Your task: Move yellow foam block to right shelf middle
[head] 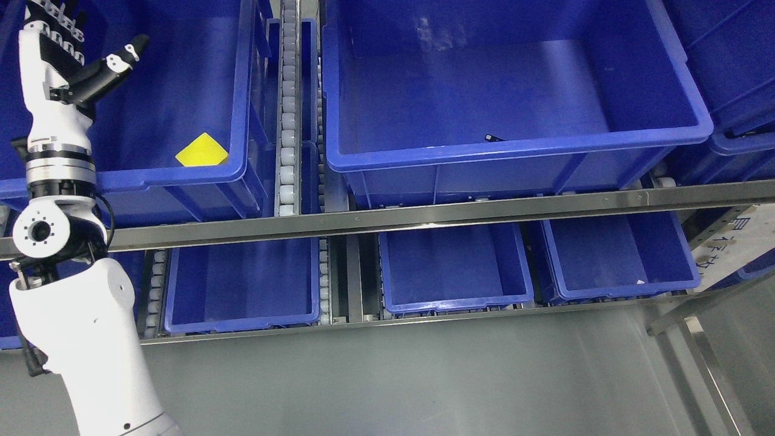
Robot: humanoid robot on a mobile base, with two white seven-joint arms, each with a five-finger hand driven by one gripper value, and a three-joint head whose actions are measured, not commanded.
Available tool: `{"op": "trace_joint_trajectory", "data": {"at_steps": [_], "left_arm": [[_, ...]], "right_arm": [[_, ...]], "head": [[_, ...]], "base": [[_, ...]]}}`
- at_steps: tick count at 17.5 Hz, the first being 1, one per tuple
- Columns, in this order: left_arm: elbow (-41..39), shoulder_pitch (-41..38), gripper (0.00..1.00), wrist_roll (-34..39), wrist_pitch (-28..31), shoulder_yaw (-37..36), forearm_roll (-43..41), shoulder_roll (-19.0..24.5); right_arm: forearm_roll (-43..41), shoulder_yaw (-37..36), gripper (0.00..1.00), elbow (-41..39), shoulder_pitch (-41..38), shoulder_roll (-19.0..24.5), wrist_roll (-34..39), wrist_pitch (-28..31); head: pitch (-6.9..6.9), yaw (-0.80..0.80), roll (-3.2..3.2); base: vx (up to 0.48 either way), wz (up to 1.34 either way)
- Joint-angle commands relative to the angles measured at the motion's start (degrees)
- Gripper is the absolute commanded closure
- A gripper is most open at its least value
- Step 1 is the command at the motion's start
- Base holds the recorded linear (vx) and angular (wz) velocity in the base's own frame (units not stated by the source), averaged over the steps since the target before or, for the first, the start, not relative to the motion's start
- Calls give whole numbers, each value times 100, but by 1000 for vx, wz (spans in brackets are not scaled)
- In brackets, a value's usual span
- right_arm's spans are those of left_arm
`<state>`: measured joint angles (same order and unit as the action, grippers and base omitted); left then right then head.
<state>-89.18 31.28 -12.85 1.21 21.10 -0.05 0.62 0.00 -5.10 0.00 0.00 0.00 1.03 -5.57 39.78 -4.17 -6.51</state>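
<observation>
Yellow foam block (pixel 201 151) sitting in the front right corner of the upper left bin (pixel 181 175), left hand (pixel 60 54) off to the left of it with fingers (pixel 112 63) spread and empty; probably light and squishy, so pinch gently across opposite edges.

Looks like a warehouse or logistics picking station. Rows of blue plastic bins (pixel 514 91) sitting on two tiers of a metal flow rack (pixel 424 215), with white roller tracks (pixel 288 109) running between the bins. Bare grey floor (pixel 424 375) below, and a printed label (pixel 729 242) at right.
</observation>
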Motion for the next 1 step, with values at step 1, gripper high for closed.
{"op": "trace_joint_trajectory", "data": {"at_steps": [1], "left_arm": [[-20,-87,0,19,2,-519,5,38]], "right_arm": [[-9,0,0,-100,9,-100,3,4]], "head": [[0,0,0]], "base": [[0,0]]}}
